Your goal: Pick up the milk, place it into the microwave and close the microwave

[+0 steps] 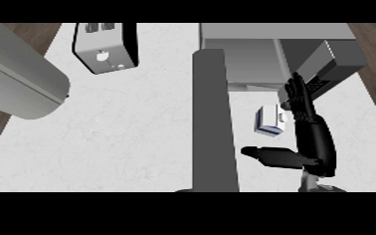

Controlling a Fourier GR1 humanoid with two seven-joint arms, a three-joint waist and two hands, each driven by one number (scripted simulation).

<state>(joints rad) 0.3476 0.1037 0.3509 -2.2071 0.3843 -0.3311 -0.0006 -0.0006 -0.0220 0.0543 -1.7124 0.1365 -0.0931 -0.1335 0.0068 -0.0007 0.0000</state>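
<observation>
The right hand (312,129) is the closest thing, coming up from the near edge on the right. Its fingers are straight and point far, and its thumb sticks out to the left, so the hand is open and holds nothing. The milk (269,119) is a small white carton with a blue part. It sits on the white counter (140,129) just left of the fingers, between the thumb and the fingers, near the front of the microwave (279,50). I can't tell if the hand touches it.

The carton is probably light and a bit stiff, but it could squash or tip if squeezed hard. Its flat sides look like the best place to hold it, thumb on one side and fingers on the other.

The open microwave door (213,119) looks like a tall grey strip. The inside of the microwave is hard to see. A toaster (106,47) stands far left. The left hand is not in the picture
</observation>
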